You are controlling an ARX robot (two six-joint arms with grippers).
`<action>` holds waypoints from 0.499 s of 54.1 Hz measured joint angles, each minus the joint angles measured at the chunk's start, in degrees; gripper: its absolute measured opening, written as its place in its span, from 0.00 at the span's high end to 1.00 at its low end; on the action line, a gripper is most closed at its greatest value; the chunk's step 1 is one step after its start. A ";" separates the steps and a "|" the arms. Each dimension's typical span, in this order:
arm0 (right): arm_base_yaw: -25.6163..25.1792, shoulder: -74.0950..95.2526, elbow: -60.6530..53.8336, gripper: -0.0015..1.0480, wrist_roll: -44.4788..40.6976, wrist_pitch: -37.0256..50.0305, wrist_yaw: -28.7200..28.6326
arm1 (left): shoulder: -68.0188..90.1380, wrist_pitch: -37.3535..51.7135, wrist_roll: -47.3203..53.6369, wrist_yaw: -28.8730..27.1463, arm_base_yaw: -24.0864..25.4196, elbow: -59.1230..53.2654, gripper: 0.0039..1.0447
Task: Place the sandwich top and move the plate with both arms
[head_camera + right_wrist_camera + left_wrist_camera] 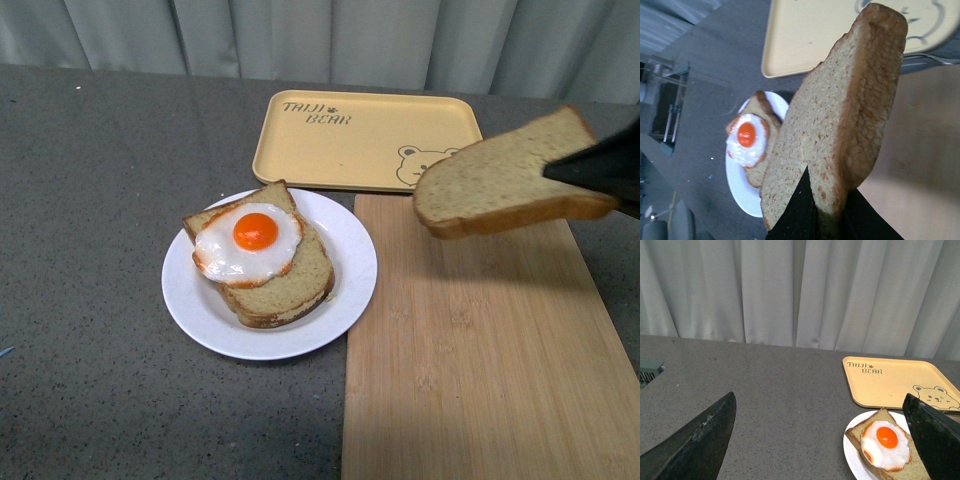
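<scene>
Right claw (562, 172) pinches the sandwich top (500, 185) above the board (480, 350); left claw (819, 415) gapes wide, empty.

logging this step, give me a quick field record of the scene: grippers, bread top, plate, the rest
right gripper: shut on sandwich top, held in the air right of the plate
left gripper: open, empty
plate: holds bread slice with fried egg
tray: yellow, bear drawing, behind plate
board: wooden, right of plate

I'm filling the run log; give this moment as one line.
right gripper: shut on sandwich top, airborne, right of plate | left gripper: open, empty | plate: holds egg slice, uncovered
</scene>
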 joint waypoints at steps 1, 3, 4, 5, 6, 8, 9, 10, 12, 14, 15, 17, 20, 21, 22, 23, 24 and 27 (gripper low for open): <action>1.07 0.63 0.44 0.96 1.68 1.05 0.02 | 0.00 0.00 0.00 0.00 0.00 0.00 0.06; 2.34 1.68 1.22 0.96 3.52 2.45 0.11 | 0.00 0.00 0.00 0.00 0.00 0.00 0.06; 3.63 2.45 1.84 0.96 4.72 3.28 0.13 | 0.00 0.00 0.00 0.00 0.00 0.00 0.06; 4.61 3.19 2.40 0.96 5.79 4.04 0.15 | 0.00 0.00 0.00 0.00 0.00 0.00 0.06; 5.62 4.04 3.02 0.96 6.88 4.79 0.20 | 0.00 0.00 0.00 0.02 0.00 0.00 0.06; 7.61 5.75 4.24 0.96 8.90 6.25 0.46 | 0.00 0.00 0.00 0.02 0.00 0.00 0.06; 8.55 6.64 4.90 0.96 9.84 6.88 0.63 | 0.00 0.00 0.00 0.02 0.00 0.00 0.06; 9.90 8.04 5.95 0.96 11.26 7.85 0.90 | 0.00 0.00 0.00 0.02 0.00 0.00 0.06; 12.04 10.25 7.61 0.96 13.03 8.74 1.51 | 0.00 0.00 0.00 0.02 0.00 0.00 0.06; 14.14 12.31 9.18 0.96 14.45 9.01 1.79 | 0.02 0.00 0.00 0.02 0.00 0.00 0.06; 14.53 12.70 9.44 0.96 14.80 9.16 1.84 | 0.00 0.00 0.00 0.02 0.00 0.00 0.06; 16.02 14.23 10.36 0.96 15.82 10.03 1.86 | 0.00 0.00 0.00 0.02 0.00 0.00 0.06; 17.73 15.96 11.41 0.96 17.11 10.60 1.88 | 0.00 0.00 0.00 0.02 0.00 0.00 0.06; 18.36 16.55 11.87 0.96 17.44 10.62 1.88 | 0.00 0.00 0.00 0.02 0.00 0.00 0.06; 18.99 17.09 12.33 0.96 17.75 10.64 1.86 | 0.00 0.00 0.00 0.00 0.00 0.00 0.06; 19.26 17.35 12.55 0.96 17.84 10.64 1.88 | 0.00 0.00 0.00 0.02 0.00 0.00 0.06; 19.78 17.94 13.03 0.96 18.08 10.69 1.90 | 0.00 0.00 0.00 0.02 0.00 0.00 0.06; 20.85 19.26 14.19 0.96 18.75 10.88 2.05 | 0.00 0.00 0.00 0.02 0.00 0.00 0.06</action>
